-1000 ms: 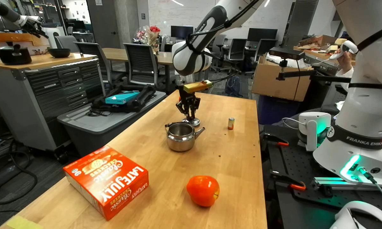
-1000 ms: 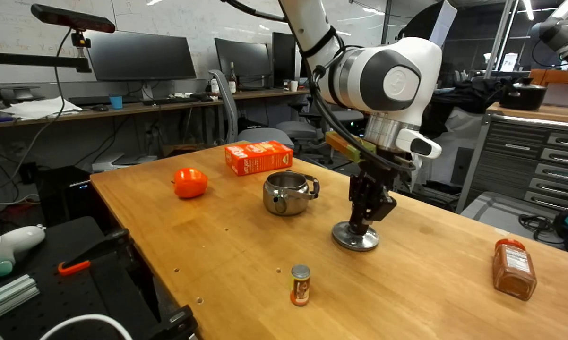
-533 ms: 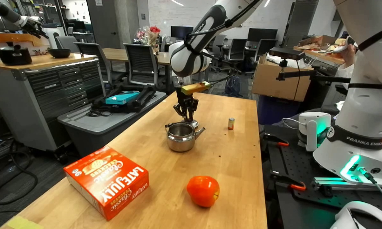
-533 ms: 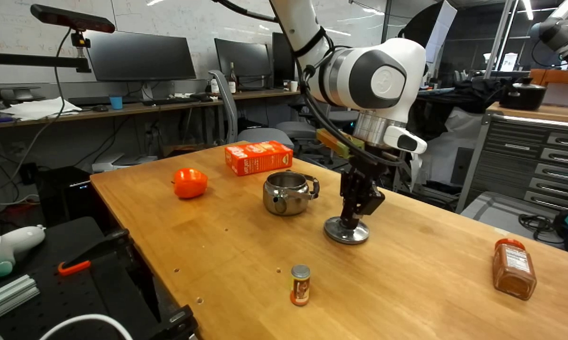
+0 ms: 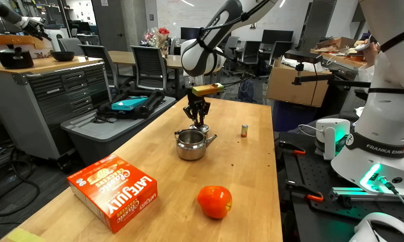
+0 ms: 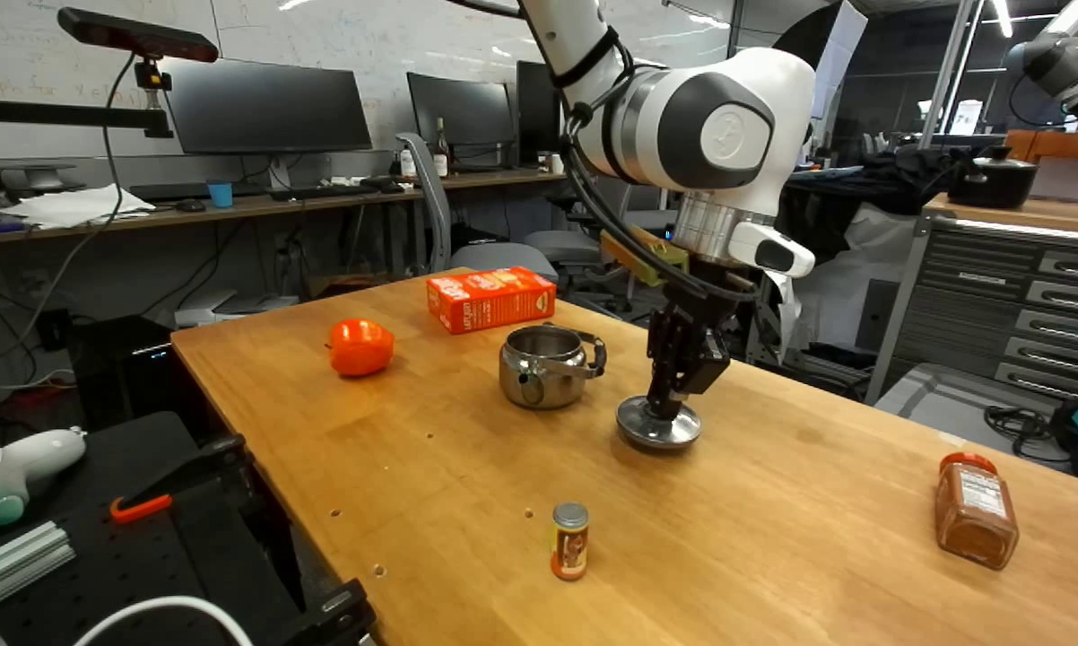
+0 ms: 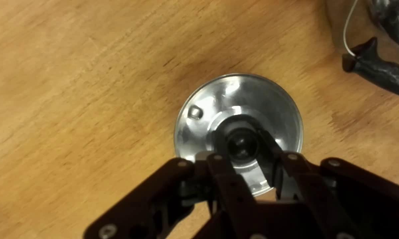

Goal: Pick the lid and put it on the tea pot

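While its dark knob (image 7: 242, 148) is clasped by the gripper (image 7: 242, 139), the lid (image 6: 658, 433) hangs near the tea pot (image 5: 191, 150), apart from it on the side of the black handle (image 7: 383, 71), seemingly just clear of the wooden table (image 5: 252, 198). The pot stands upright, mouth facing up; the handle, lying lowered, comes between that mouth and the lid. The spout (image 5: 211, 139) points toward the side where the robot base (image 5: 353, 168) sits, off the table and well apart from the pot. Roughly out from the spout, a small can (image 6: 569, 545) stands well apart from the pot in both exterior views. On the pot's side opposite the handle, likewise well apart, I see a red cracker box (image 5: 113, 192), lying flat and lettered LATEJULY, and an orange-red fruit (image 5: 214, 202), the fruit being closer to the spout's side of the table. In an exterior view, a red-capped jar (image 6: 976, 513) occupies the handle side, farther from the pot than the lid. Beyond the table's edge, opposite the spout, stands a grey storage bin (image 5: 84, 130) bearing a teal box (image 5: 129, 103) and some black gear (image 5: 146, 109).
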